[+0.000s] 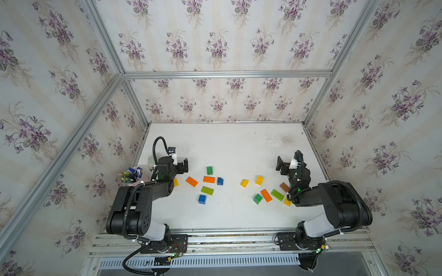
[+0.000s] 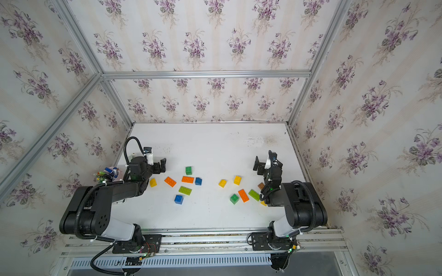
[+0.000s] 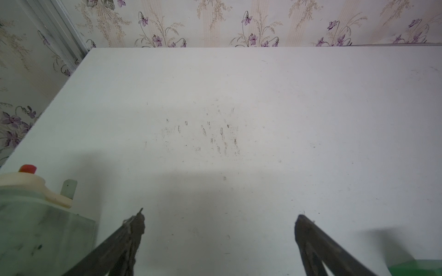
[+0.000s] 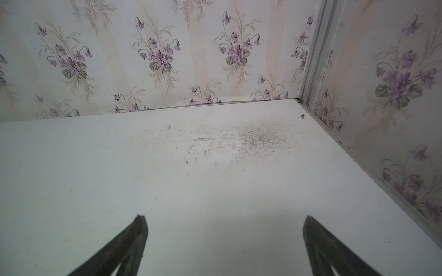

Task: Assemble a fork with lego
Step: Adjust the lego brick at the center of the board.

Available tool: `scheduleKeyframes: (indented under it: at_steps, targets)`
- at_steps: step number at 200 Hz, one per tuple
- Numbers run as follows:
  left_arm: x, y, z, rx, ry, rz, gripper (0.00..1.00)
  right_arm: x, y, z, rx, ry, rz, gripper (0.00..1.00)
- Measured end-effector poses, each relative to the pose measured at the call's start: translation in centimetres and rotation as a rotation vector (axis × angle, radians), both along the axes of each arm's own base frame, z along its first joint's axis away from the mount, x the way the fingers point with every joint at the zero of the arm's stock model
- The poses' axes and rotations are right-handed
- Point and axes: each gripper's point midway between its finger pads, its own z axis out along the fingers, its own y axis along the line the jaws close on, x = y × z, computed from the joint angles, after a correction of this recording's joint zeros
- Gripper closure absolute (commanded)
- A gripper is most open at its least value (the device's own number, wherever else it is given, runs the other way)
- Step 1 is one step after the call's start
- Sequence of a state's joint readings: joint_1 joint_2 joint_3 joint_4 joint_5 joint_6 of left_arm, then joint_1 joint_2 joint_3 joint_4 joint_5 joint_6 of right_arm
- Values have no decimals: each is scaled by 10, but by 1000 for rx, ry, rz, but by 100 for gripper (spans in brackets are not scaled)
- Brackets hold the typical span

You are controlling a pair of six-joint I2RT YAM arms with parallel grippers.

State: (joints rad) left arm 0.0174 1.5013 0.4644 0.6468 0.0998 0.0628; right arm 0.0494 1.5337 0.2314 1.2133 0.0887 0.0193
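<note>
Lego bricks all loose on the surface, nothing joined yet: one cluster nearer the left gripper, another in front of the right gripper, a clear gap between. Both sets of jaws wide, holding nothing, hovering just behind the bricks; the wrist views show bare surface, plus a sliver of green at one edge of the left wrist view. Step in hand, as I read it: first pick. Take a long orange brick for the handle, grip across the short sides, keep studs up. White surface is scuffed, grimy patch far back. Pen cup and a white container at the left edge; floral wallpaper, aluminium frame.
</note>
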Motion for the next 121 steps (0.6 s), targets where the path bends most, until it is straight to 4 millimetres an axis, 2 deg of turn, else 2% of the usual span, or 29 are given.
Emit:
scheduleKeyframes:
  at_steps: [100, 110, 121]
  targets:
    - [2, 5, 4, -8, 10, 10, 0, 1, -1, 1, 1, 2, 0, 3]
    - [8, 9, 13, -15, 25, 24, 0, 7, 1, 9, 1, 7, 8, 4]
    - [20, 14, 31, -23, 18, 40, 0, 18, 4, 29, 2, -22, 26, 5]
